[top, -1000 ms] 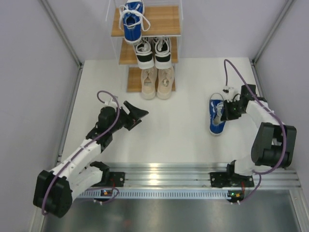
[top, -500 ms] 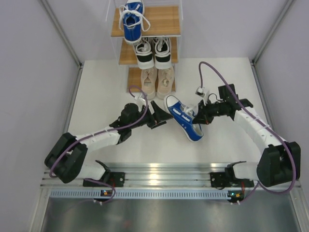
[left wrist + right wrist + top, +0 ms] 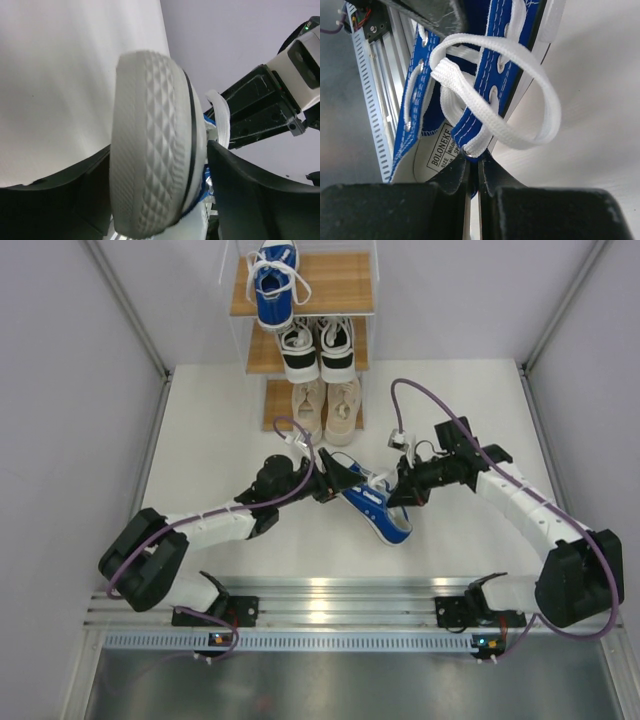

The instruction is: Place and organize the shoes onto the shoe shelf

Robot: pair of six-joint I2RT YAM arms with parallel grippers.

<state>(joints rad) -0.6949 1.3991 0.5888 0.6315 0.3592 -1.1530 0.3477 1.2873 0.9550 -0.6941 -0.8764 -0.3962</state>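
Observation:
A bright blue sneaker (image 3: 375, 508) with white laces hangs above the table between both grippers. My right gripper (image 3: 402, 490) is shut on its eyelet edge beside the tongue; in the right wrist view the closed pads (image 3: 474, 167) pinch the blue canvas (image 3: 476, 125). My left gripper (image 3: 342, 483) straddles the toe, and in the left wrist view (image 3: 157, 150) both fingers touch the white sole (image 3: 150, 150). The shoe shelf (image 3: 345, 285) holds the other blue sneaker (image 3: 273, 280) on top, the black-and-white pair (image 3: 318, 345) in the middle and the beige pair (image 3: 325, 410) at the bottom.
The right half of the shelf's top board is bare wood. A metal rail (image 3: 330, 600) with both arm bases runs along the near edge. Grey walls and slanted frame posts (image 3: 125, 310) bound the white table. Purple cables loop over both arms.
My right gripper carried the blue sneaker from the table's right side to the middle. My left arm reached in, and its jaws now sit around the toe.

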